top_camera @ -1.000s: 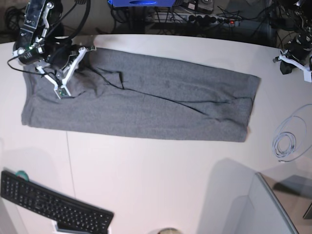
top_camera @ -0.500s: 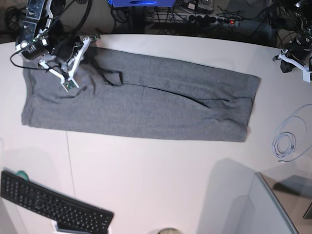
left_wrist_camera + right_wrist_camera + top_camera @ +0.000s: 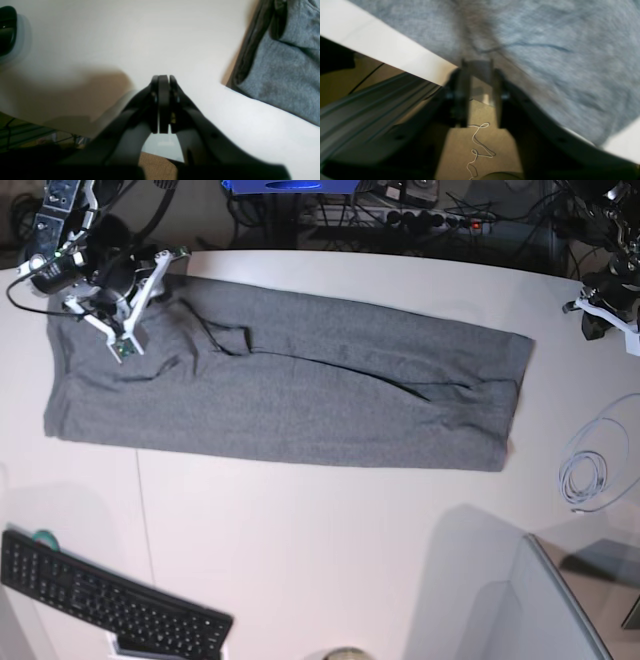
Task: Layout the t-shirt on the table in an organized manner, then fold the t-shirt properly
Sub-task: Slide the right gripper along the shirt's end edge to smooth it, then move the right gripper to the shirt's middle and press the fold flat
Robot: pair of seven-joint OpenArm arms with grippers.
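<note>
T-shirt (image 3: 300, 390) lies folded lengthwise on the table (image 3: 330, 540).

The t-shirt (image 3: 290, 385) lies across the table (image 3: 330, 520), keyboard (image 3: 110, 605) before it (cable (image 3: 585, 470) apparently to its right).

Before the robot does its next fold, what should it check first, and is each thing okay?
1. The t-shirt lies flat in a long strip on the table: ok.
2. Shirt fully on the table, nothing hanging over: ok.
3. Right pincer open with nothing between its jaws: ok.
4. Left pincer shut and empty, off to the side beyond the shirt's end: ok.
5. Creases across the shirt's middle smoothed out: not ok.
6. Keyboard and white cable apart from the shirt: ok.
</note>
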